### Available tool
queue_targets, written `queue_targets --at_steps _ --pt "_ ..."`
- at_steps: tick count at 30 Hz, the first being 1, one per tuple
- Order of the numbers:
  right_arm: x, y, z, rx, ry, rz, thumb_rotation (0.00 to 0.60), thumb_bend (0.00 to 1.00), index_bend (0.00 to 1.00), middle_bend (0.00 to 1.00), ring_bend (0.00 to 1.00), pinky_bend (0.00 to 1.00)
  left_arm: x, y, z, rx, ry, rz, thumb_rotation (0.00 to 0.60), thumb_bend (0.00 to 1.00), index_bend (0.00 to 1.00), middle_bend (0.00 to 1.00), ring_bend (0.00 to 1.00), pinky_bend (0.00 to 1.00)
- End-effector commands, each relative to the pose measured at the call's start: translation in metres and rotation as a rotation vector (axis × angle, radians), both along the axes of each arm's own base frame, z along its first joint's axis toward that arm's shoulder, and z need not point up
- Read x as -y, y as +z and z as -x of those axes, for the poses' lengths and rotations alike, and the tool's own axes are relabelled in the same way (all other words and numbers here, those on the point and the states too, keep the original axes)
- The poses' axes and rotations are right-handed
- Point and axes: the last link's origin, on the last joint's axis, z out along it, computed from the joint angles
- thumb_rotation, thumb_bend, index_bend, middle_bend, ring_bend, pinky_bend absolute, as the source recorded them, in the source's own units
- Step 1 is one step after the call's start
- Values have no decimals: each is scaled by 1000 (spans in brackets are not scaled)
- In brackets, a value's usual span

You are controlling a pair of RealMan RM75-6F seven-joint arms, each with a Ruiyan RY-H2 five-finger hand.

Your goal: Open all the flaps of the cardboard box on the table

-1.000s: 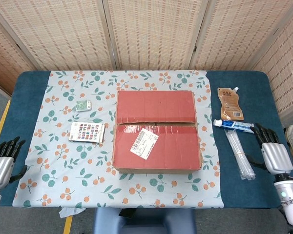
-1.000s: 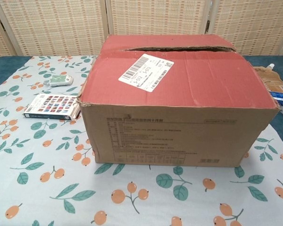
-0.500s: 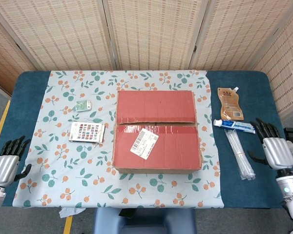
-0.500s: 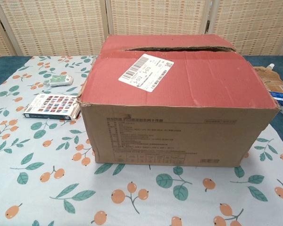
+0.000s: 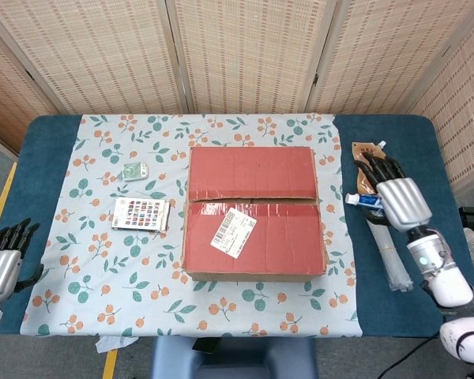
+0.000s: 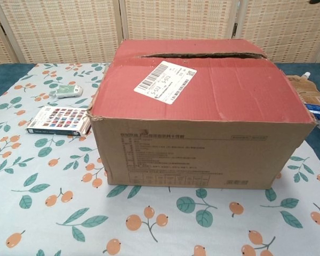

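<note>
The cardboard box (image 5: pixel 253 212) (image 6: pixel 202 114) stands mid-table with both red top flaps down, a narrow slit between them and a white shipping label (image 5: pixel 234 232) on the near flap. My right hand (image 5: pixel 396 194) hovers to the right of the box, raised over the toothpaste tube, fingers spread and holding nothing. My left hand (image 5: pixel 3 262) is at the table's left edge, far from the box, fingers apart and empty. Neither hand's body shows in the chest view.
Left of the box lie a flat patterned packet (image 5: pixel 141 214) and a small green item (image 5: pixel 134 170). On the right are a brown spouted pouch (image 5: pixel 369 162), a toothpaste tube (image 5: pixel 363 200) and a bundle of clear straws (image 5: pixel 390 259). Folding screens stand behind the table.
My right hand has risen and swung inward from the table's right edge to above the toothpaste tube. The left hand shifted slightly. The box is unchanged.
</note>
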Motion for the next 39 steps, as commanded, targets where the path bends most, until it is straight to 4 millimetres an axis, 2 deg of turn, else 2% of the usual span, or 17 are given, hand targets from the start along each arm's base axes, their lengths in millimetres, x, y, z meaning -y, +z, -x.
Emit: queue_targets --at_steps 1,8,18,23,29,39 --pt "11 -14 -23 13 34 -24 600 367 14 0 0 0 0 2 0 12 1 1 600 460 16 0 0 0" --pt "23 -39 -46 3 65 -76 600 367 28 0 0 0 0 4 1 20 11 6 600 461 17 0 0 0" --pt "37 -67 -61 -12 90 -121 600 368 40 0 0 0 2 6 0 -8 1 -31 600 460 36 0 0 0" --pt "46 -74 -68 -9 108 -114 600 367 47 0 0 0 5 10 0 -5 2 -44 600 460 32 0 0 0" --pt "62 -72 -79 -17 123 -101 600 369 47 0 0 0 4 10 2 -3 7 -40 600 461 10 0 0 0" --pt "93 -32 -106 15 136 -2 600 368 47 0 0 0 1 11 6 9 28 -36 600 460 5 0 0 0"
